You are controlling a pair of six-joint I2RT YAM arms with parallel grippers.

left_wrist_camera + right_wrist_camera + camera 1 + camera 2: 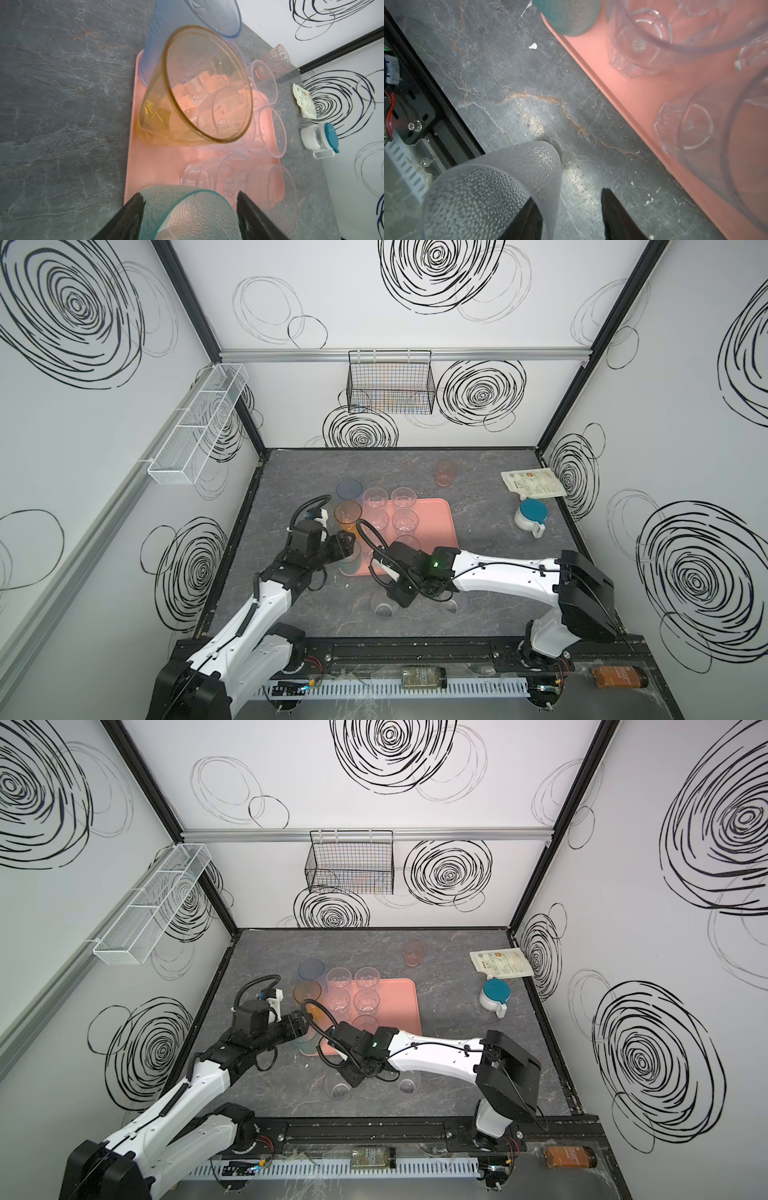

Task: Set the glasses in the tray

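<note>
The left hand straddles the teal glass at the near-left corner of the tray, a finger close on each side; I cannot tell whether it pinches. The right hand is spread: one finger is inside a frosted clear glass standing on the surface just off the tray's near edge, the other outside with a gap. The amber glass and the blue glass stand along the tray's left edge, with clear glasses beside them. A pink glass stands near the surface's far edge.

Glasses on the tray, jug well to its right
</note>
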